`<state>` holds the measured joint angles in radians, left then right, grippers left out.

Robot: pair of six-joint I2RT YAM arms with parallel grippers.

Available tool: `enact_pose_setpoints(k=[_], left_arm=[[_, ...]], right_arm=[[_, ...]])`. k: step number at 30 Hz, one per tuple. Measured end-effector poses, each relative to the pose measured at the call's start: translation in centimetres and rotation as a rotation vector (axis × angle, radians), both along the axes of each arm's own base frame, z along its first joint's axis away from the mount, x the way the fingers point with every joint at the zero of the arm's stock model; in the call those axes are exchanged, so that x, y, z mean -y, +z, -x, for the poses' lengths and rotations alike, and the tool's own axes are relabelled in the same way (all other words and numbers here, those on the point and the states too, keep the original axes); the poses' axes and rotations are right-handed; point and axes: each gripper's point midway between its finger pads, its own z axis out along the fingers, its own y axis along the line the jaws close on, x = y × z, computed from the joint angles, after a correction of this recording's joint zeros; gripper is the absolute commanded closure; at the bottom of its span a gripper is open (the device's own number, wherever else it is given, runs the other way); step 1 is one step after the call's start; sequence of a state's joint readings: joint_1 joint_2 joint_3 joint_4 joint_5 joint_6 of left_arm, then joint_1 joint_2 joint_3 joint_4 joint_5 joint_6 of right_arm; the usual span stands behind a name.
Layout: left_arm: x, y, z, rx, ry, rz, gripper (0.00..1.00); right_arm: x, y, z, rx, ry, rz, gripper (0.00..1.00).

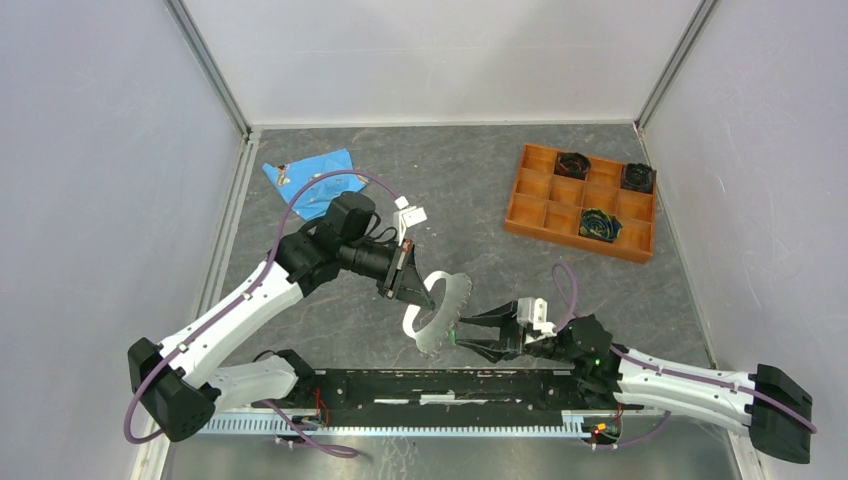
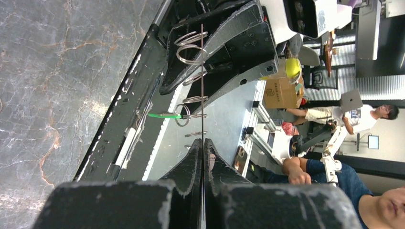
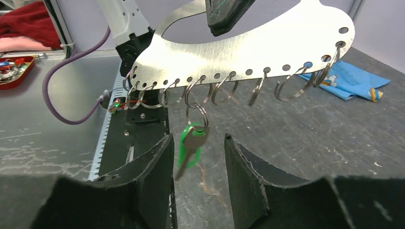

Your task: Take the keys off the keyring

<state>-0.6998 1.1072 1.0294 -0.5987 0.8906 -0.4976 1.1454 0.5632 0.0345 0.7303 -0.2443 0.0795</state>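
The keyring [image 3: 248, 47] is a flat silvery metal plate with a row of holes along its lower edge, where several split rings [image 3: 224, 90] hang. My left gripper [image 1: 415, 290] is shut on its top edge and holds it upright above the table; in the left wrist view the keyring [image 2: 202, 71] shows edge-on as a thin line. One silvery key [image 3: 191, 143] with a bright green head hangs from a ring. My right gripper [image 3: 198, 139] is open, a finger on each side of the key, touching nothing. The green key [image 2: 165, 115] also shows from the left wrist.
An orange compartment tray [image 1: 533, 215] with three dark objects stands at the back right. A blue cloth [image 1: 315, 180] lies at the back left. A black rail [image 1: 450, 385] runs along the near edge below the keyring. White walls close in the table.
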Motion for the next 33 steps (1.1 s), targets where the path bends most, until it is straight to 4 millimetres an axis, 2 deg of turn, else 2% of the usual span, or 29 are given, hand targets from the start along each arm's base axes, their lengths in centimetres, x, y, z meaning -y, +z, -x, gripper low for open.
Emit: enact_pose_setpoints(k=[5, 14, 33], left_arm=[[0.1, -0.1, 0.5, 0.009, -0.021, 0.000, 0.98], [0.3, -0.1, 1.1, 0.011, -0.044, 0.000, 0.98], [0.4, -0.3, 1.3, 0.018, -0.046, -0.011, 0.98]], right_arm=[[0.1, 0.2, 0.4, -0.016, 0.016, -0.029, 0.51], [0.2, 2.6, 0.6, -0.015, 0.028, -0.126, 0.58], [-0.2, 2.5, 0.6, -0.047, 0.035, -0.133, 0.61]])
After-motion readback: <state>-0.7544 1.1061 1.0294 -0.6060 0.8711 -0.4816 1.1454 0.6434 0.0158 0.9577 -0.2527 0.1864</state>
